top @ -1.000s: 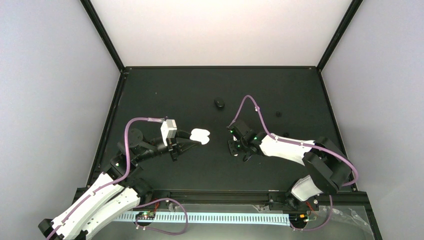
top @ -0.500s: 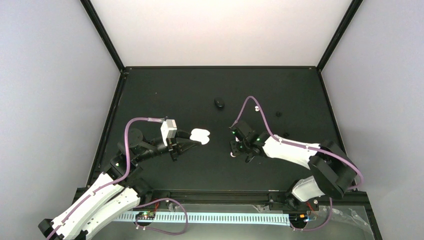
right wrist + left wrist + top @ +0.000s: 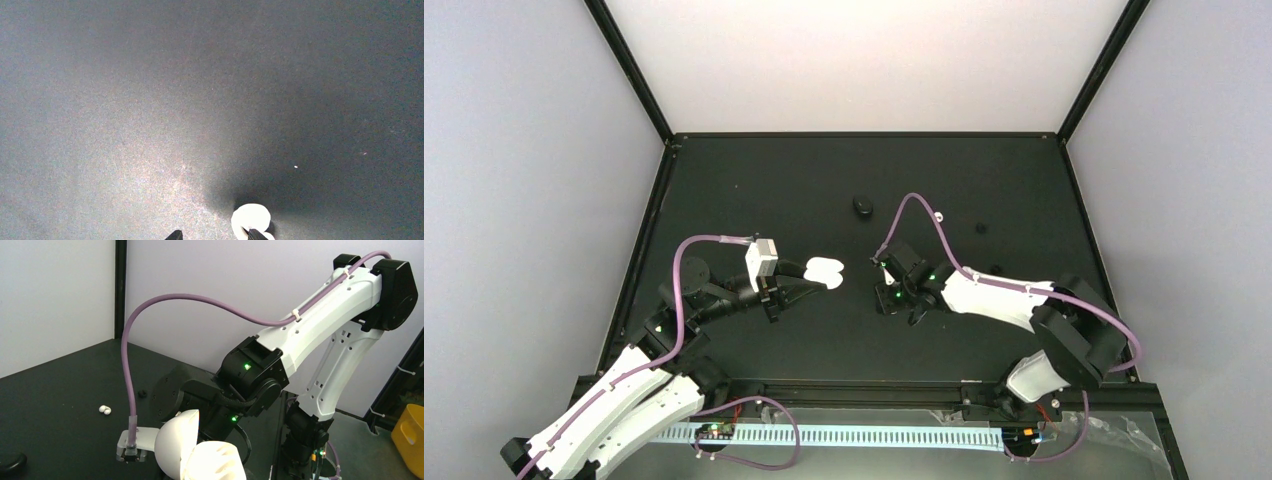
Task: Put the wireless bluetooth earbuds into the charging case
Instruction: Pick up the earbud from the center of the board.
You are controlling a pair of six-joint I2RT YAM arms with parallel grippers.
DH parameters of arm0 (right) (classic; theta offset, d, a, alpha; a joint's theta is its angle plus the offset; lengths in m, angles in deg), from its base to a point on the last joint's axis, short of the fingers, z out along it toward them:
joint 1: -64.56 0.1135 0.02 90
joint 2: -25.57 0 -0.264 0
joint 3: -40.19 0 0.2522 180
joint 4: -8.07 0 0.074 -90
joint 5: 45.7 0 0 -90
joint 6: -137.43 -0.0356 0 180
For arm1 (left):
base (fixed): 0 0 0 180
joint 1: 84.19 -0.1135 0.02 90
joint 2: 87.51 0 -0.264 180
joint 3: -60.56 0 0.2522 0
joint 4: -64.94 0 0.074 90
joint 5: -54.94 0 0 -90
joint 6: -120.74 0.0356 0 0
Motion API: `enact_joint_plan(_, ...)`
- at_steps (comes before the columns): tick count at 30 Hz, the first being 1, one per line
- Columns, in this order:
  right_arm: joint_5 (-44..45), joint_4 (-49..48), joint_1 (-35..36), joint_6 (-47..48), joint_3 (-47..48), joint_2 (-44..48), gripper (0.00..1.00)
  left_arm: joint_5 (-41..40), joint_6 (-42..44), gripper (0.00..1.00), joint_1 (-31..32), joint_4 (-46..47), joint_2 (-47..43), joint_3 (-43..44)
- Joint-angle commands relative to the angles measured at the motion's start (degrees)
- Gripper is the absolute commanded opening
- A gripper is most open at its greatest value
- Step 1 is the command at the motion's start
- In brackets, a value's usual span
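1. R gripper (image 3: 215, 235) is opening up: its jaws are standing wider than a sec ago. In the top view the wrist is also sliding a bit left, toward the charging case (image 3: 826, 269).
2. Near earbud (image 3: 251, 218) is lying on the table (image 3: 774, 180), touching one fingertip. It isn't pinched btwn both tips, so the R jaws are partly open and holding nothing.
3. Meaning: prob. the R arm is lining up a pick, or it has just let go; can't tell which. Either way, no bud is going into the case yet.
4. Far earbud (image 3: 104, 409) is sitting further back on the table, well apart from both grippers and to the right of the black oval object (image 3: 862, 207).
5. L gripper (image 3: 814, 280) isn't budging. Its jaws are staying clamped narrow on the case, lid open; the inside is too glared to read.
6. Poses: R arm is reaching fwd-left, forearm low, wrist pointing straight down. L arm is stretching fwd-right, wrist near level.
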Motion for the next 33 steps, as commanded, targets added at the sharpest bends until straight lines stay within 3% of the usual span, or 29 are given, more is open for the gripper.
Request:
enact_joint_plan(1, -1.10, -0.30, 0.36, 0.68, 0.80, -1.28, 0.33, 1.02, -0.55, 0.02, -0.04, 0.14, -0.23, 0.97)
enact_joint_plan(19, 7.91, 1.96, 0.31, -0.37, -0.48, -2.34, 0.28, 1.27, -0.65, 0.02, -0.09, 0.29, 0.13, 1.06)
enact_joint_plan(33, 10.59, 2.49, 0.33, -0.25, -0.11, -1.16, 0.16, 1.30, -0.65, 0.02, -0.05, 0.29, -0.06, 1.06)
